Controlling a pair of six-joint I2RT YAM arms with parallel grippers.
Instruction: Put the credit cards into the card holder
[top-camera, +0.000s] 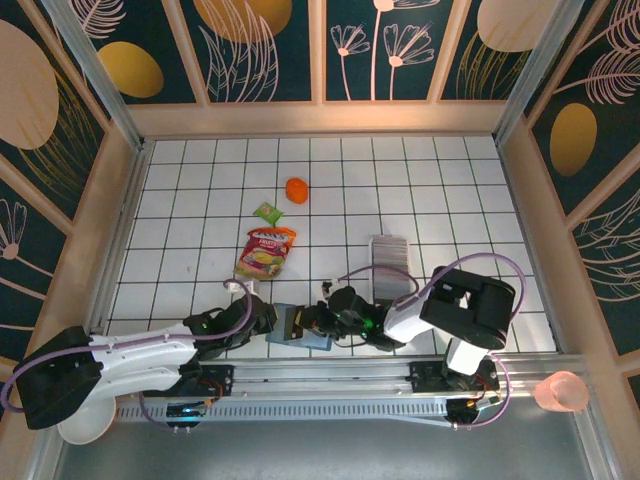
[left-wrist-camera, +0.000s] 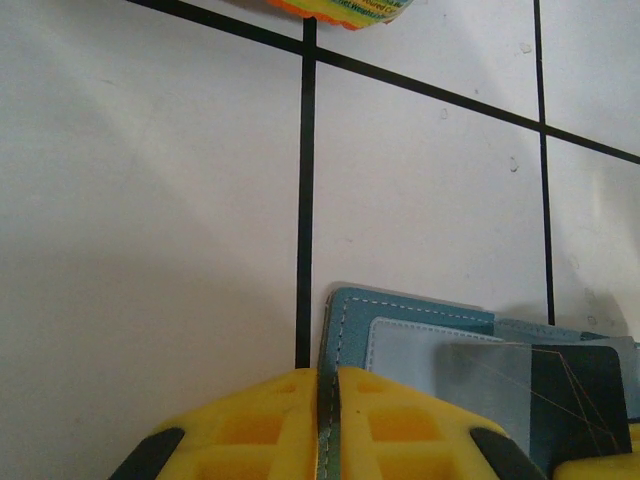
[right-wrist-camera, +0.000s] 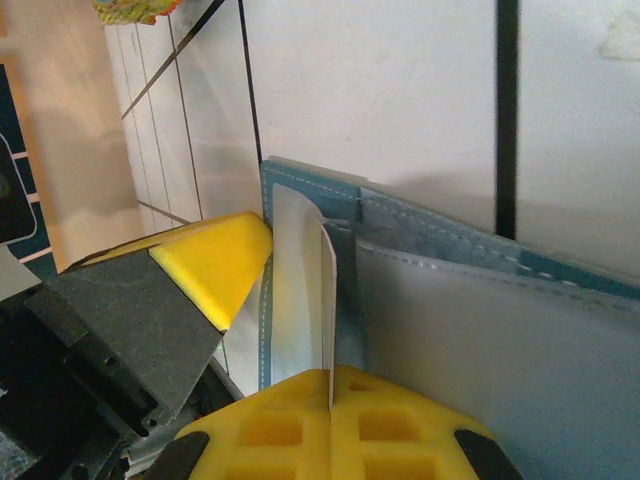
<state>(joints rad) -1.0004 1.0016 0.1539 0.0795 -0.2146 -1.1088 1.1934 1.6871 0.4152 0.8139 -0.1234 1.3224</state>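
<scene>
The teal card holder (top-camera: 300, 326) lies open on the white tiles between my two grippers. My left gripper (left-wrist-camera: 328, 376) is shut on the holder's left edge (left-wrist-camera: 400, 315); from above it (top-camera: 268, 322) sits at the holder's left side. My right gripper (right-wrist-camera: 330, 378) is shut on one thin credit card (right-wrist-camera: 326, 290), held edge-up over the holder's grey-blue inside (right-wrist-camera: 480, 340). In the left wrist view that card (left-wrist-camera: 545, 395) looks dark and grey above the holder's pocket. More credit cards (top-camera: 388, 248) stand packed in the white tray (top-camera: 392, 288).
A red-yellow snack pouch (top-camera: 265, 252), a small green packet (top-camera: 267, 212) and an orange object (top-camera: 297, 190) lie further back. A pink cup (top-camera: 560, 392) and a white bowl (top-camera: 85, 425) sit beyond the near rail. Wooden walls ring the table.
</scene>
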